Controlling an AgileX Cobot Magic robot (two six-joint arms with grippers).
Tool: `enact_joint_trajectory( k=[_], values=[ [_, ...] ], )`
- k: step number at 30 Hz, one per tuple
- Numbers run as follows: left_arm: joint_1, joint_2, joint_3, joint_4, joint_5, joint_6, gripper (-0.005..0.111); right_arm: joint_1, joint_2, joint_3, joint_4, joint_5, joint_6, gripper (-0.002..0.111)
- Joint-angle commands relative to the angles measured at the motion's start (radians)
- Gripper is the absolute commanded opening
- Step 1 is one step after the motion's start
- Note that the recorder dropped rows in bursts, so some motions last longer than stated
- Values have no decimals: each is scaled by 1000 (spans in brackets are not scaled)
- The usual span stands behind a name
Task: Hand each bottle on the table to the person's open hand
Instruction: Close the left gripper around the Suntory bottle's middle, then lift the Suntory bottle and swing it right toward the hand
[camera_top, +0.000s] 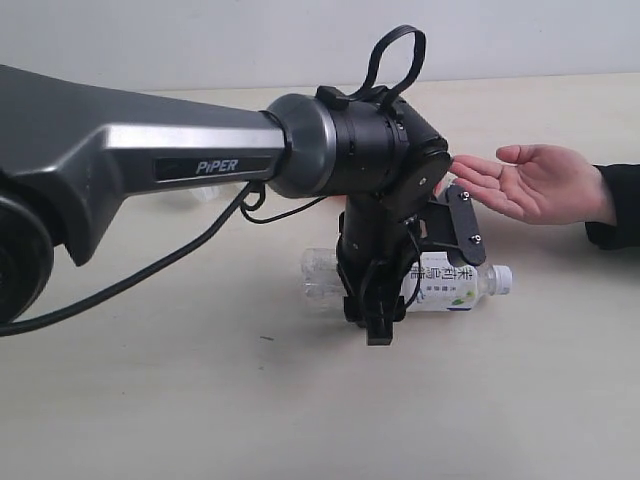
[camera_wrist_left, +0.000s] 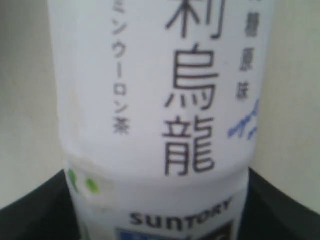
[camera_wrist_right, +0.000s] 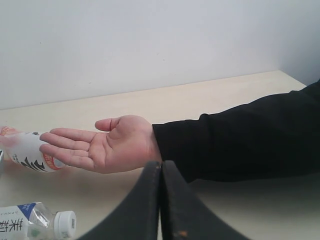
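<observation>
A clear bottle (camera_top: 445, 285) with a white-blue label and white cap lies on its side on the table (camera_top: 200, 400). My left gripper (camera_top: 375, 318) stands straight down over its middle, open, with one jaw on each side. In the left wrist view the bottle's label (camera_wrist_left: 160, 100) fills the picture, and the dark fingers (camera_wrist_left: 30, 217) flank it closely. The person's open hand (camera_top: 530, 182) is held palm up just beyond and to the right. My right gripper (camera_wrist_right: 161, 172) is shut and empty, facing that hand (camera_wrist_right: 107, 145). A second bottle (camera_wrist_right: 27, 152) with a white and orange label lies behind the fingers.
The person's dark sleeve (camera_wrist_right: 240, 135) stretches across the table's right side. The left arm's grey body (camera_top: 130, 160) and its cable (camera_top: 150, 270) cover the left of the exterior view. A white wall (camera_wrist_right: 150, 40) backs the table.
</observation>
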Motion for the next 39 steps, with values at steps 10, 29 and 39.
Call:
enact_joint_trajectory(
  k=[10, 29, 39],
  values=[
    [1, -13, -5, 6, 62, -44, 0, -5, -6, 4, -4, -8, 0, 0],
    [-12, -213, -7, -200, 13, -600, 0, -5, -6, 4, -4, -8, 0, 0],
    [-8, -211, -7, -649, -329, -600, 0, -5, -6, 4, -4, -8, 0, 0]
  ],
)
